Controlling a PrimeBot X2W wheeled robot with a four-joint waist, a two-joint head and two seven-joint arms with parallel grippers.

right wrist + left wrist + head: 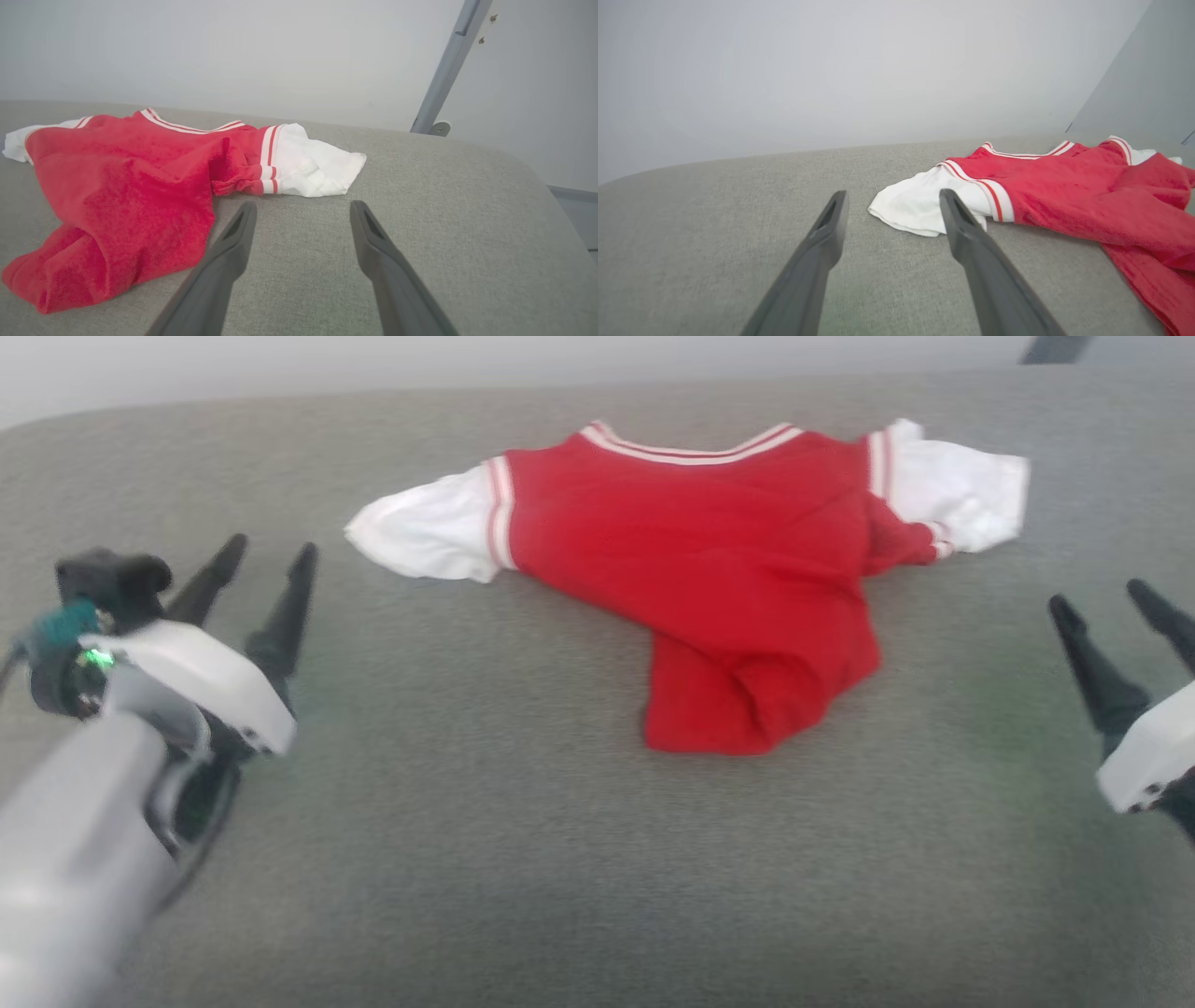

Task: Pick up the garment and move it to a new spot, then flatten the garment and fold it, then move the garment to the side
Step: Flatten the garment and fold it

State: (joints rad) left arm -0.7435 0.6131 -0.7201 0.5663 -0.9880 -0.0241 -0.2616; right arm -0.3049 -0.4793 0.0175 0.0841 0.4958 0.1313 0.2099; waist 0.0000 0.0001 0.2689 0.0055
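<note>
Head view: bright red soft-fabric shirt with white sleeves lies rumpled, not yet folded; left tool and right tool wide, empty.

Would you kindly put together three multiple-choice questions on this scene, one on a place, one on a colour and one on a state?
1. Where does the garment lie?
A. On the floor.
B. On the grey padded surface, ahead of the left gripper and right gripper.
C. Hanging over the surface's edge.

2. What colour are its sleeves?
A. White.
B. Blue.
C. Black.

3. How do the two grippers stand?
A. Both shut on cloth.
B. Left shut, right open.
C. Both open, holding nothing.

Answers:
1 B, the shirt rests on the surface beyond both sets of fingertips.
2 A, both sleeves show white beside the red body.
3 C, each wrist view shows the fingers spread apart, gripping nothing.
</note>
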